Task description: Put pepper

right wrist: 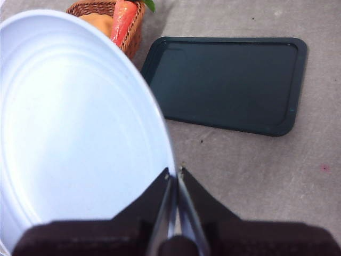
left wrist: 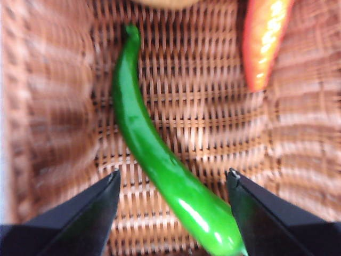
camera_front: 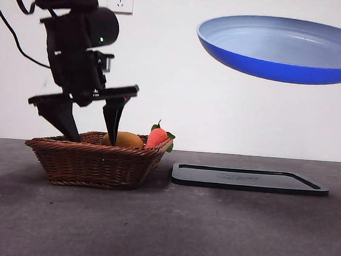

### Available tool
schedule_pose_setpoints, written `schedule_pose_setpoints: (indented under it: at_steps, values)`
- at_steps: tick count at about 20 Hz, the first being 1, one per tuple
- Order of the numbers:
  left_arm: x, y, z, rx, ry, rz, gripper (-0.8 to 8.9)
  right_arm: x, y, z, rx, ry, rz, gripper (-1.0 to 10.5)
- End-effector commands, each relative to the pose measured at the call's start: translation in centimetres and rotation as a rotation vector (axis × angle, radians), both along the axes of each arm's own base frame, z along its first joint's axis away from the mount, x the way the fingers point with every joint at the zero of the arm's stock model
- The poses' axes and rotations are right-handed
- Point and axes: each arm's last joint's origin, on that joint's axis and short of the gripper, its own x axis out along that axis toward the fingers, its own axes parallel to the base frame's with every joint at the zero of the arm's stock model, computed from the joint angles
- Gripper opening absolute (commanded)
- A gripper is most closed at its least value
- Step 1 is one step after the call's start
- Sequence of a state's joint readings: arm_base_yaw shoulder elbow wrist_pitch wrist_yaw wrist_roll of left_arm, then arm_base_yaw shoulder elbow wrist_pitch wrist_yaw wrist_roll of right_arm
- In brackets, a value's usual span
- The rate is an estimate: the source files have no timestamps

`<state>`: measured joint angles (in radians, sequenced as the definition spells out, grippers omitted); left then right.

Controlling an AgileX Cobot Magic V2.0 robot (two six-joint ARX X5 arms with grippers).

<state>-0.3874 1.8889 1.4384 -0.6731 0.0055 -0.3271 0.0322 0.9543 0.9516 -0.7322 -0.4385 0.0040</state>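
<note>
Front cam low, level across counter point(camera_front: 164, 221), basket point(camera_front: 95, 161) close. Left wrist cam straight down into basket point(left wrist: 224, 106), very near. Right wrist cam higher, angled down, sharing basket point(right wrist: 133, 32) and tray point(right wrist: 229, 80) with front.

One green pepper point(left wrist: 160, 160), one red-orange vegetable point(camera_front: 156, 137), one yellow-brown oval vegetable point(camera_front: 123, 140), one wicker basket point(camera_front: 92, 163), one blue plate point(camera_front: 281, 51), one dark tray point(camera_front: 246, 179), two grippers point(camera_front: 89, 125) point(right wrist: 175, 176)

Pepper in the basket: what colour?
Glossy green pepper; the left wrist view shows it best.
</note>
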Motion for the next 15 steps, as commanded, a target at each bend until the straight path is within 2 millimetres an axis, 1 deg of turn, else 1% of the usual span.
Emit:
schedule_pose_setpoints:
  at_steps: [1,8,15]
  values:
    - [0.8,-0.6,-1.1,0.003,0.008,0.009,3.47,0.2,0.1,0.7,0.015,-0.021,0.0,0.1]
    - [1.4,-1.1,-3.1,0.003,0.031,0.02,3.45,0.2,0.1,0.6,0.01,-0.023,0.004,0.1]
    - [1.4,-1.1,-3.1,-0.008,0.046,0.037,1.44,0.2,0.1,0.6,0.007,-0.024,0.006,0.1]
